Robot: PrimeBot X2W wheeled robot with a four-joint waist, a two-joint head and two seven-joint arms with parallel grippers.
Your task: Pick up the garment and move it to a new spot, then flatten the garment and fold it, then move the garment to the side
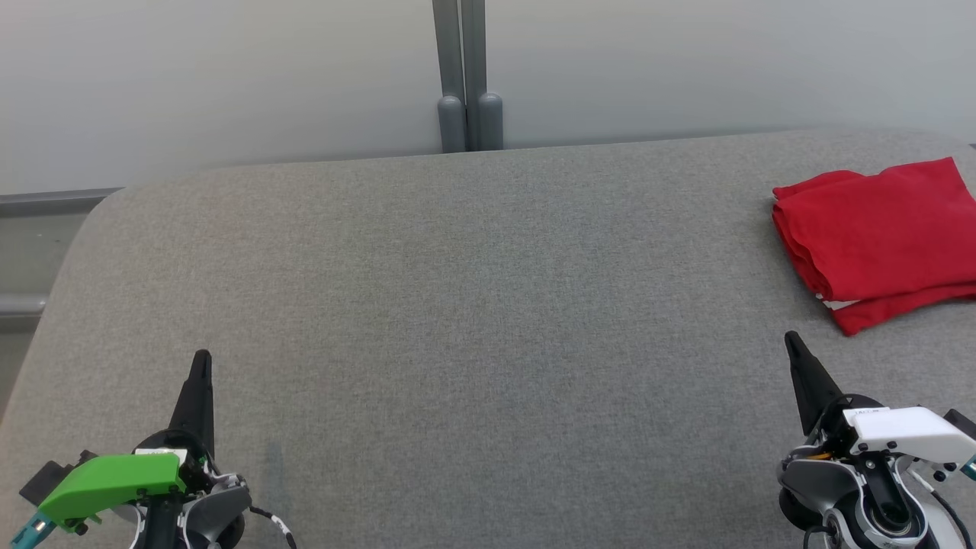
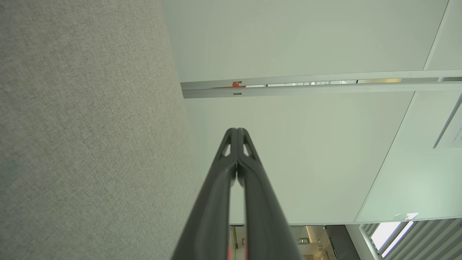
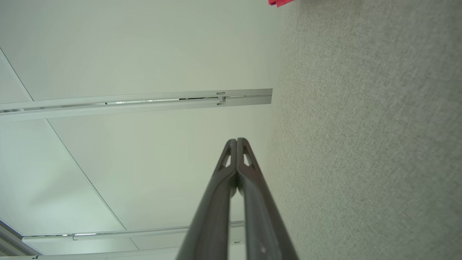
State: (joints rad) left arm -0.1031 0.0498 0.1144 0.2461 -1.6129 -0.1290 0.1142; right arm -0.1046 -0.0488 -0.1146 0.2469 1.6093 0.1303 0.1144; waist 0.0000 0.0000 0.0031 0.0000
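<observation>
A red garment (image 1: 877, 236) lies folded in a neat stack at the far right of the grey fabric table (image 1: 473, 305); a sliver of the garment (image 3: 279, 2) also peeks in at the top edge of the right wrist view. My left gripper (image 1: 201, 358) rests at the lower left, shut with nothing between its fingers, tips touching (image 2: 236, 130). At the lower right my right gripper (image 1: 791, 337) is likewise shut and empty (image 3: 236, 139), a short way in front of the garment and apart from it.
A grey post (image 1: 467, 76) stands against the pale wall behind the table's far edge. The table's rounded left corner (image 1: 91, 221) drops off to a floor strip at the left.
</observation>
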